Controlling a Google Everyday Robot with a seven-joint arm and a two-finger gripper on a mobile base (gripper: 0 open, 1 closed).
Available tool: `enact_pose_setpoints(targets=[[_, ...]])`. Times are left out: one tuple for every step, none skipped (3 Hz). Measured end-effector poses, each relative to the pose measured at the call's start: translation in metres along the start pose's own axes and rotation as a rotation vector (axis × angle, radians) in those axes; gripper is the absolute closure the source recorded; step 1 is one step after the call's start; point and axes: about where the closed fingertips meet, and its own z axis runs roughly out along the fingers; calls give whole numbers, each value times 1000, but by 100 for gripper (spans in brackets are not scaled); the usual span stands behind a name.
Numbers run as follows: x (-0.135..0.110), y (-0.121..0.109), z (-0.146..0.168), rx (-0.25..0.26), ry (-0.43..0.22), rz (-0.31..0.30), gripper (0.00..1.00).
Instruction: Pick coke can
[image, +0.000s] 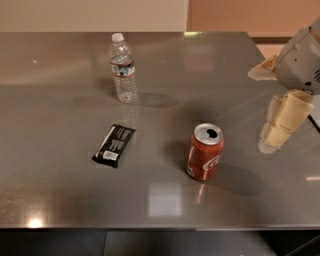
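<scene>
Camera view shows the coke can (205, 152) standing upright on the grey worktop (60, 200), right of centre and toward the near edge, with its silver top and opening visible. The gripper (260, 110) hangs at the right side, clear of the can, its two cream fingers spread apart and holding nothing. A black snack bar wrapper (114, 145) lies flat to the can's left. A clear water bottle (123, 68) stands upright farther back.

1 coke can (205, 159), 1 bottle (123, 69), 1 wrapper (114, 145), 1 right-side gripper (263, 111)
</scene>
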Motion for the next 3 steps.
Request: enact_pose_setpoints(targets=[[-15,12,24,-69,-135,-34,0],[-31,31,41,-88,-250,-67,0],[-44,43,53,-92,-313,-84,0]])
